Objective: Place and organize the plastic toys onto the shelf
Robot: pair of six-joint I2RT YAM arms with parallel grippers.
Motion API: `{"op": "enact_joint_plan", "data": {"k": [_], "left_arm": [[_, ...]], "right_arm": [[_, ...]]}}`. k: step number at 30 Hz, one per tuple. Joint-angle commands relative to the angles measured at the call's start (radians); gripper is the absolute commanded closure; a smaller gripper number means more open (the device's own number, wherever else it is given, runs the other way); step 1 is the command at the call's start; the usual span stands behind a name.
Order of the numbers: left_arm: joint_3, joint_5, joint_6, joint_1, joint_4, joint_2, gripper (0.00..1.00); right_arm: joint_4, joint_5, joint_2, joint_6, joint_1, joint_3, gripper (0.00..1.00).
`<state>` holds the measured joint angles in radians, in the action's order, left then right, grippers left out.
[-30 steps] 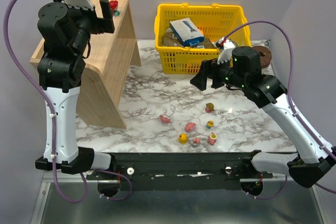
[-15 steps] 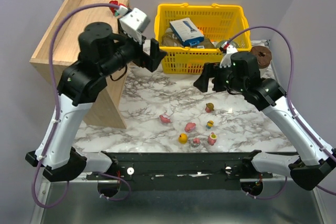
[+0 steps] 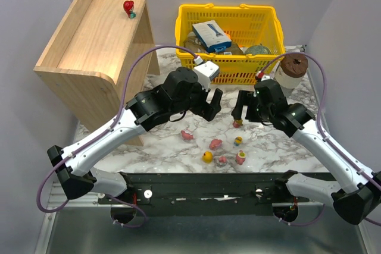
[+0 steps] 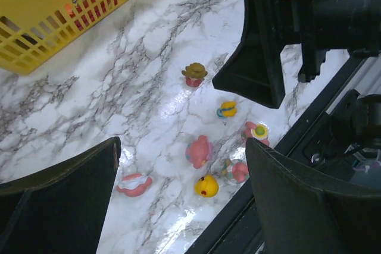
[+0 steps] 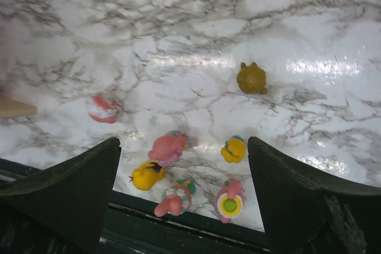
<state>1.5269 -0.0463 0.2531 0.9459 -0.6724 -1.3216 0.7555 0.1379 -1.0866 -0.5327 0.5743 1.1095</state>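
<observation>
Play is picked up at the near edge of the table (image 3: 265, 147), where five toys are bunched: a yellow duck (image 3: 207, 157), a pink figure (image 3: 215, 144), a striped one (image 3: 222, 160), a pink one with a green-yellow top (image 3: 240, 158) and a yellow-blue one (image 3: 238, 141). A red-white toy (image 3: 187, 135) is lying tipped over just left of the bunch. An olive toy (image 3: 238, 122) is standing apart, farther in. All are tiny and glossy.

Above the middle of the table both arms are reached in. The left gripper (image 3: 212, 106) is held over the toys with fingers spread wide and nothing between them, presumably lined up for a pick. The right gripper (image 3: 245, 110) is also spread and empty, poised high above the toys, so that one may be taken next.

At the far edge the yellow basket (image 3: 229, 43) is left out of it. At the far-left corner the shelf (image 3: 89, 40) is waiting, with one red toy (image 3: 128, 8) set at the back of its top tier. Seven are judged to remain.
</observation>
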Motion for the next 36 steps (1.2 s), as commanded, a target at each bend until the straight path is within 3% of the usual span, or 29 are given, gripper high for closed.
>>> {"op": "enact_joint_plan", "data": {"k": [1,6,21,36], "left_arm": [[-0.05,-0.038,0.072,0.01,0.114,-0.016,0.07],[-0.099,-0.033,0.077,0.008,0.143,-0.027,0.07],[-0.154,-0.041,0.095,0.008,0.155,-0.021,0.07],[-0.154,-0.049,0.098,0.008,0.152,-0.021,0.07]], "right_arm": [[-0.025,0.06,0.002,-0.049,-0.025,-0.108,0.12],[-0.076,-0.004,-0.019,-0.055,-0.048,-0.186,0.23],[-0.171,-0.161,-0.081,-0.084,-0.05,-0.335,0.3],[-0.219,-0.184,-0.185,-0.062,-0.048,-0.375,0.37]]}}
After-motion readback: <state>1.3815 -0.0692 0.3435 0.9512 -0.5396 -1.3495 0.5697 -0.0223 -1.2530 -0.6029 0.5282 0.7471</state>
